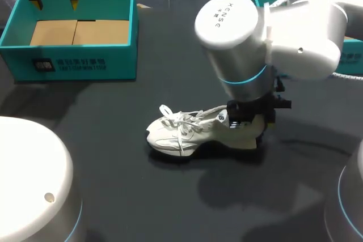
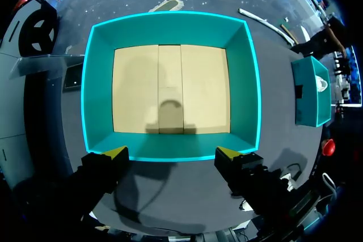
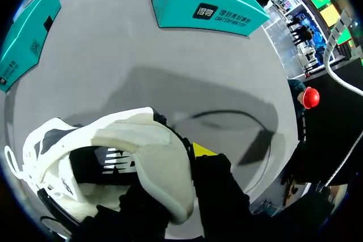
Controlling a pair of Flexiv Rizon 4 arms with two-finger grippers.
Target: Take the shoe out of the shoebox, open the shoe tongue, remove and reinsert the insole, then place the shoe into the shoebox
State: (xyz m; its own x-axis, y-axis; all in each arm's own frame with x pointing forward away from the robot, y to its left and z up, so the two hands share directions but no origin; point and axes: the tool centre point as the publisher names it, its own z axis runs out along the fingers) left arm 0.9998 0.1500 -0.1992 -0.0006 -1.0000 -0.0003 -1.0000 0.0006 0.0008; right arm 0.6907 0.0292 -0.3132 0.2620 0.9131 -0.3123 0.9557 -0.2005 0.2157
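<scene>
The shoe [image 1: 181, 134] sits out mid-table [image 1: 113, 168], heel [image 1: 254, 139] pinched in my right gripper [image 1: 249, 122]; my left gripper [image 1: 55, 1], spread above the shoebox [image 1: 85, 55], should probably come lift the tongue [image 1: 199, 118].

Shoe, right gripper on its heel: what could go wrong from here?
1. The right gripper pinches the shoe only at its heel; lifted, the toe may droop or slip free.
2. Loose laces could snag the shoebox wall.
3. The left gripper hovers open over the shoebox and may block placement.
</scene>
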